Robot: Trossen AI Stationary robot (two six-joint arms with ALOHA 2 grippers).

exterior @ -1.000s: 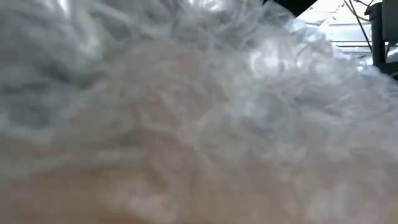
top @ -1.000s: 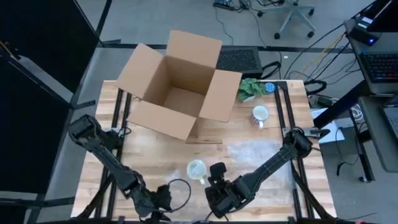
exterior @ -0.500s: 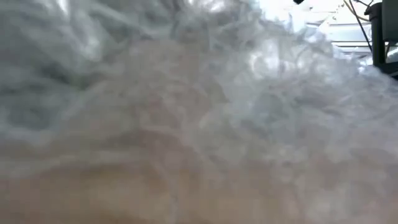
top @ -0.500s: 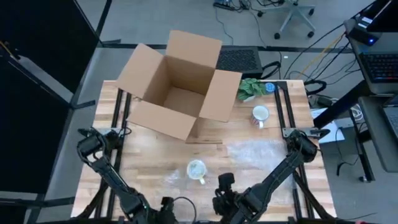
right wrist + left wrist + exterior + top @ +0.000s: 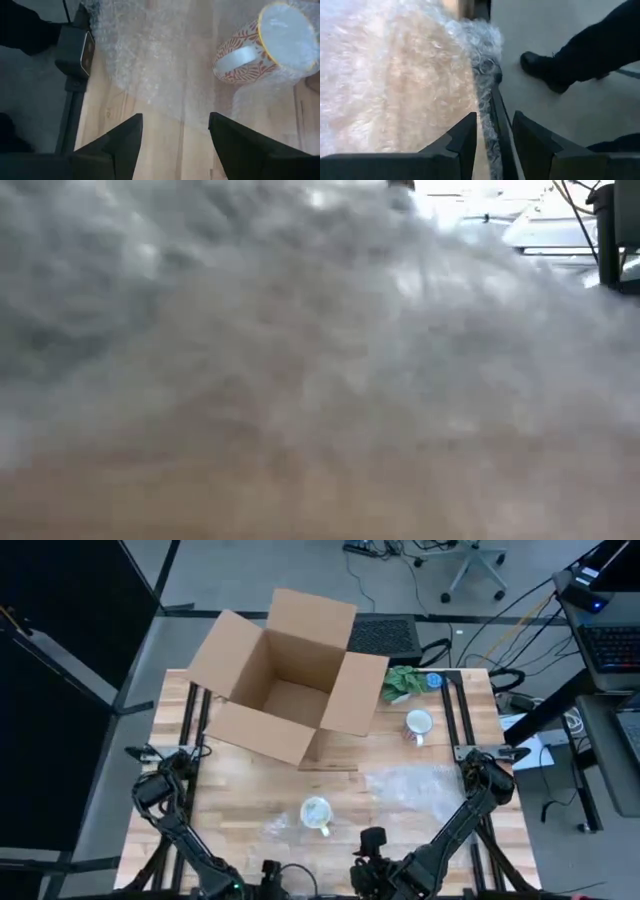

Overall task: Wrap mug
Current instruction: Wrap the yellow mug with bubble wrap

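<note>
Grippers, left [image 5: 492, 137] and right [image 5: 175, 137], both spread and empty, have drawn back to the table's [image 5: 250, 780] near edge, leaving the patterned mug [image 5: 265, 42] standing unwrapped on the bubble wrap [image 5: 150, 65].

Robotics lab: wooden table [image 5: 250, 790], floor cables [image 5: 385, 550], office chair [image 5: 475, 565]

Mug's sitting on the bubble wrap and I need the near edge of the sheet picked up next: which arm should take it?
Probably the right. Its open gripper hangs over the bubble wrap edge, the mug just beyond. The left gripper, also open, straddles the table's edge rail, off to one side.
</note>
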